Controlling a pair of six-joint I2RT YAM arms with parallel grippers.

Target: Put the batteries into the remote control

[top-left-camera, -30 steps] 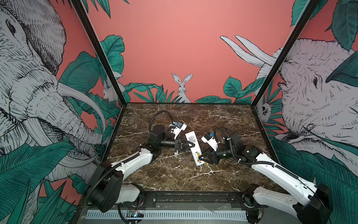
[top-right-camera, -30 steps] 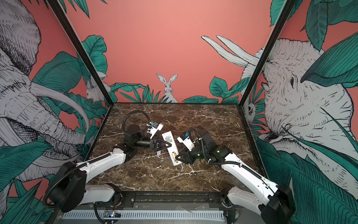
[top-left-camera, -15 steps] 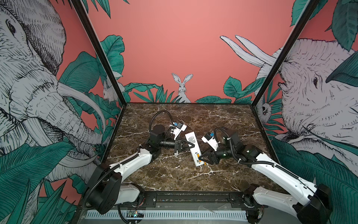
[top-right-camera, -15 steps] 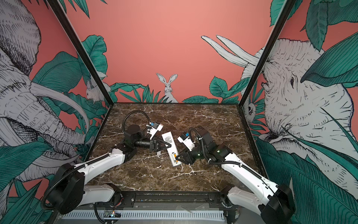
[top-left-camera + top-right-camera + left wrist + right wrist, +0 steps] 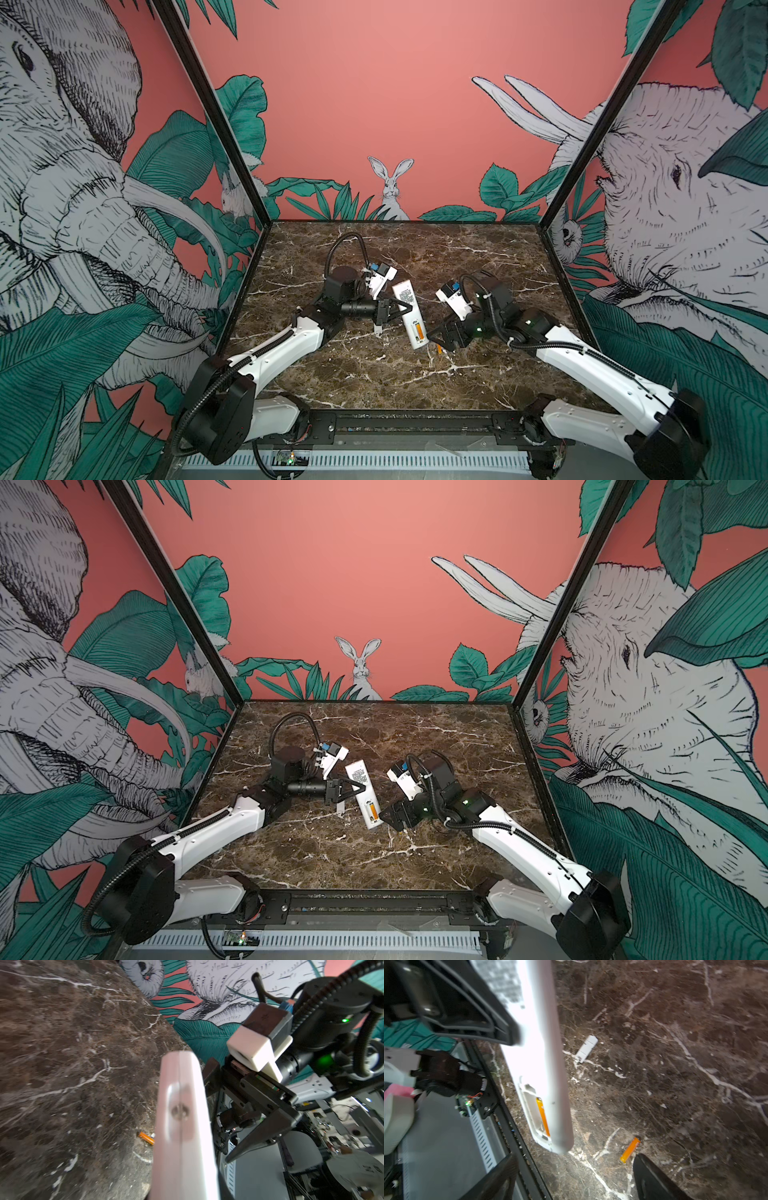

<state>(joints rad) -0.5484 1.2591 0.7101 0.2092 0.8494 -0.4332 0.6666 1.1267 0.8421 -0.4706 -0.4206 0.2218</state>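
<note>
My left gripper is shut on the middle of the remote control and holds it tilted above the marble, its labelled back upward. Its battery bay is uncovered at the near end, and one orange battery lies inside it. The other battery lies loose on the table, just right of the remote's near end. My right gripper is open beside that end with nothing between its fingers; its fingers are well above the loose battery. In both top views the remote lies between the two grippers.
A small white battery cover lies on the marble table, under my left gripper's wrist. Printed walls close in the left, back and right sides. A black rail runs along the front edge.
My right gripper has opened wide beside the remote's near end. The left gripper and the remote have hardly moved.
</note>
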